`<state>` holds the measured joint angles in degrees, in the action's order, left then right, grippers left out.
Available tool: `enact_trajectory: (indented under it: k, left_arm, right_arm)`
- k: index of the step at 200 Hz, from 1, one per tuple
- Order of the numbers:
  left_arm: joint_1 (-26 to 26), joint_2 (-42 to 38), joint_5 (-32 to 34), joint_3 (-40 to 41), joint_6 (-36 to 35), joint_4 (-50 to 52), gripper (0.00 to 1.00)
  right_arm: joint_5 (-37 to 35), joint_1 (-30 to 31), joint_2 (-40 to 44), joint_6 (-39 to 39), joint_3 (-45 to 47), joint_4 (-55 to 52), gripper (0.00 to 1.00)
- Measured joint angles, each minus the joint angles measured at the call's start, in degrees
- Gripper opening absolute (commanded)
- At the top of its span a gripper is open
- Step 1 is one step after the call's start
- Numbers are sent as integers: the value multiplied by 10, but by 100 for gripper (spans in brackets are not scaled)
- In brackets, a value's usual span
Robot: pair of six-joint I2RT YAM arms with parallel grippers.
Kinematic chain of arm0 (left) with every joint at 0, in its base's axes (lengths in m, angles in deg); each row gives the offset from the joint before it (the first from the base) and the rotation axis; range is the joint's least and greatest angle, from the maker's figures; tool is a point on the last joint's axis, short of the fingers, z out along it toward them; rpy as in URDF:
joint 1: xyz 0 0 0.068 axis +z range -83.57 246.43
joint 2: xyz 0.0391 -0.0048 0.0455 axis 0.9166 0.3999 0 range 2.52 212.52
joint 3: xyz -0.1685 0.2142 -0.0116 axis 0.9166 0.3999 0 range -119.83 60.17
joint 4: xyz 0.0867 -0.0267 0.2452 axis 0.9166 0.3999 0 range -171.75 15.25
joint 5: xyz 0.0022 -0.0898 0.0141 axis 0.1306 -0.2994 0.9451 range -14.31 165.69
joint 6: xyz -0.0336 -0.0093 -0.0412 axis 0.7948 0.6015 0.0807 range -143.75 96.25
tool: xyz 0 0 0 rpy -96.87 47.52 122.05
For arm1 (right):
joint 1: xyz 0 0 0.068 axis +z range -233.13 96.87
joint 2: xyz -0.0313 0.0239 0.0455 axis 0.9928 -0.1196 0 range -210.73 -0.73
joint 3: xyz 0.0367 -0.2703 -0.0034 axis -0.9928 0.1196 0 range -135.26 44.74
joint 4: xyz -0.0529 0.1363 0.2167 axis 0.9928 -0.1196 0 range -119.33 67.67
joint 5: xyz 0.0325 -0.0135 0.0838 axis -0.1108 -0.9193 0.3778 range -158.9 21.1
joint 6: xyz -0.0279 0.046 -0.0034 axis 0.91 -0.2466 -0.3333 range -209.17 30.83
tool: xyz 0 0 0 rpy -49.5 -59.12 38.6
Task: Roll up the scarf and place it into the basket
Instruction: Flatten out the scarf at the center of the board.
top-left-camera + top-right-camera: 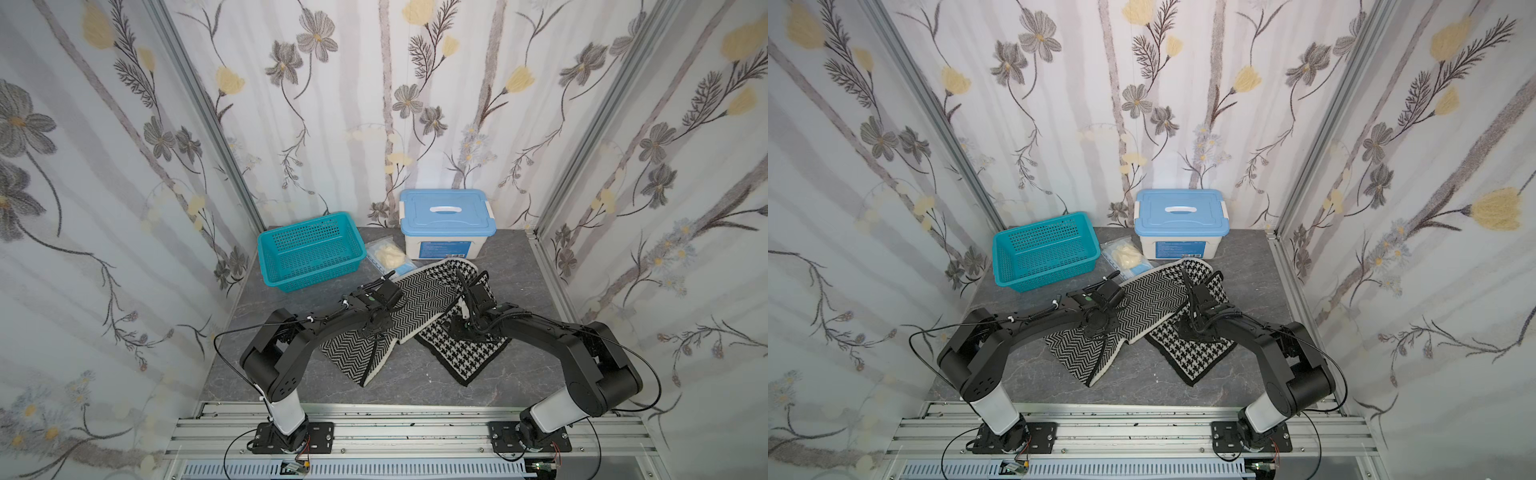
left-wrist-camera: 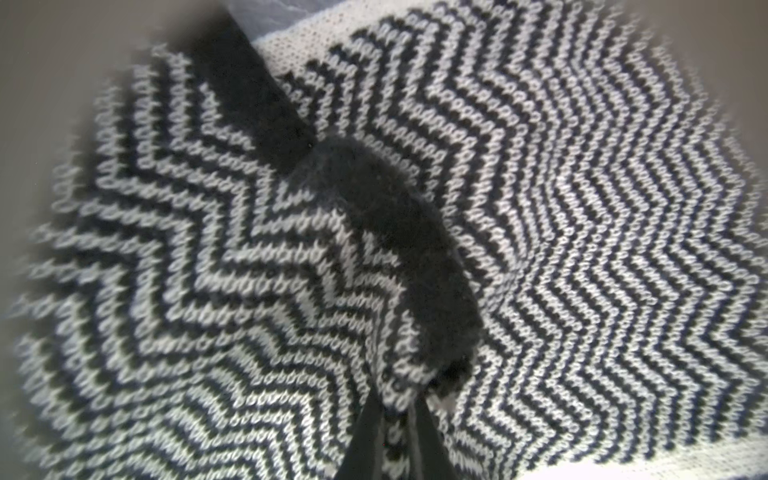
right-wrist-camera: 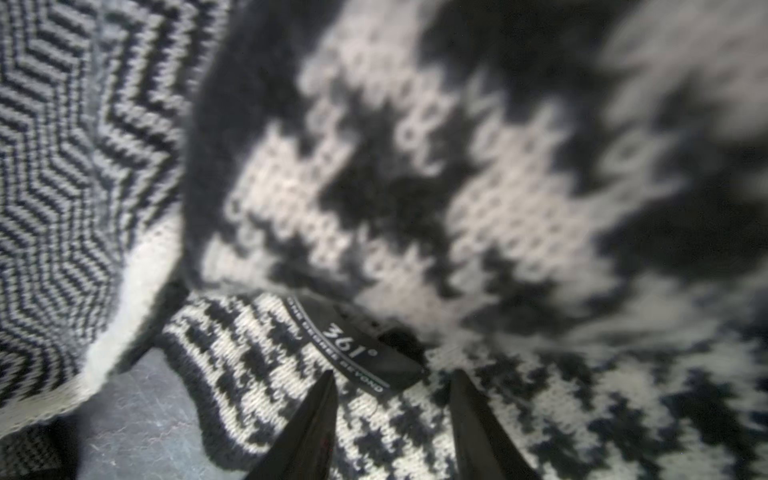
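On the grey counter (image 1: 415, 384), within a flower-papered booth, listed in order:

1. left arm (image 1: 286, 332). Rises from the near-left rail mount, bends at a high elbow, reaches inward and forward, wrist turned down over the herringbone half of the scarf (image 1: 419, 295). At its end, left gripper (image 2: 392, 405): fingers (image 2: 361, 440) drawn to a narrow slit, pinching a raised ridge of zigzag knit beside a black edging strip, per the left wrist view.

2. right arm (image 1: 582, 345). Mirrors that pose from the near-right mount, wrist pointed down over the houndstooth half. At its end, right gripper (image 3: 392, 374): fingers (image 3: 307, 432) part-way apart, tips at the flat houndstooth knit, cloth showing in the gap, just short of a black sewn label (image 3: 357, 353) marked "361°".

3. scarf. Black-and-white knit, spread mid-counter in an inverted V. Bend at the far side, just in front of the white box (image 1: 446, 245) with its light-blue lid. Herringbone leg running to the near left, finished in black and cream edging. Houndstooth leg running to the near right, edged black, folded over itself beneath the right wrist. Unrolled, lying outside the basket.

4. basket (image 1: 309, 239). Teal, perforated, upright at the far left of the counter, near the scarf but apart from it.

5. clear bag (image 1: 388, 255). Cream contents, lying between basket and white box, just beside the scarf's far edge.
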<state>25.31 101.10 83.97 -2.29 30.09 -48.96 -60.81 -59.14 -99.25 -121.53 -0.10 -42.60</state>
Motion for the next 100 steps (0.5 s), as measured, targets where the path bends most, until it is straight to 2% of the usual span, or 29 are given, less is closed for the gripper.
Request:
enact_trajectory:
  k: [23,58,84,100]
  left_arm:
    - [9,-13,-3,17,-11,-5,11]
    - [26,-28,-11,39,-16,-17,11]
    - [35,-29,-15,42,-31,-23,11]
    - [37,-29,-19,44,-43,-27,11]
  right_arm:
    - [-20,0,-5,-4,-4,-17,0]
    - [-21,0,-2,-7,-12,-43,0]
    - [-9,5,32,4,-9,-68,50]
    - [-1,13,62,16,-8,-82,73]
